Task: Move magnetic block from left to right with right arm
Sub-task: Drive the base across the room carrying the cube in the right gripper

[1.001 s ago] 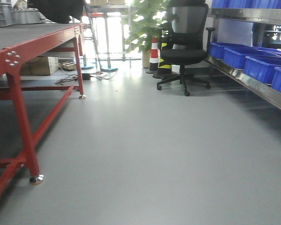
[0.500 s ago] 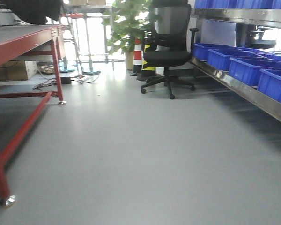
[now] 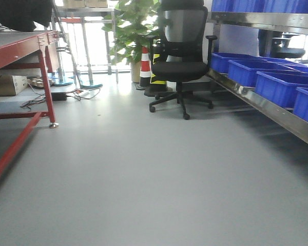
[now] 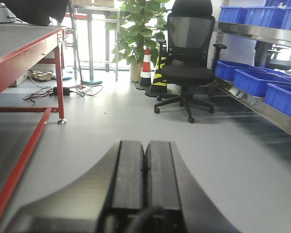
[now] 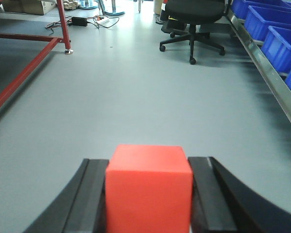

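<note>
**Right wrist view: the red block is in my pincer**

Exterior front-facing view: I see no arms and no block here. There is the grey floor [image 3: 143, 179], a red table [image 3: 20, 48] on the left, a black chair [image 3: 180, 66] in the middle, and blue bins [image 3: 277, 82] on a shelf on the right.

Left wrist-mounted view: my left pincer [image 4: 144, 145] is closed all the way. Its two fingers press flat on each other and there is nothing between them. It points straight ahead, high over the floor, toward the chair. This arm has no job now.

Right wrist-mounted view: my right pincer [image 5: 149, 165] is open just as wide as the magnetic block [image 5: 148, 189]. One finger touches each side, and the block sits snug in the middle. Below it I see only floor, so I think the block is up in the air. My arm points forward and tips down a little.

So the grab looks done. I think what is left is to carry the block to the right side and let it go.
</note>
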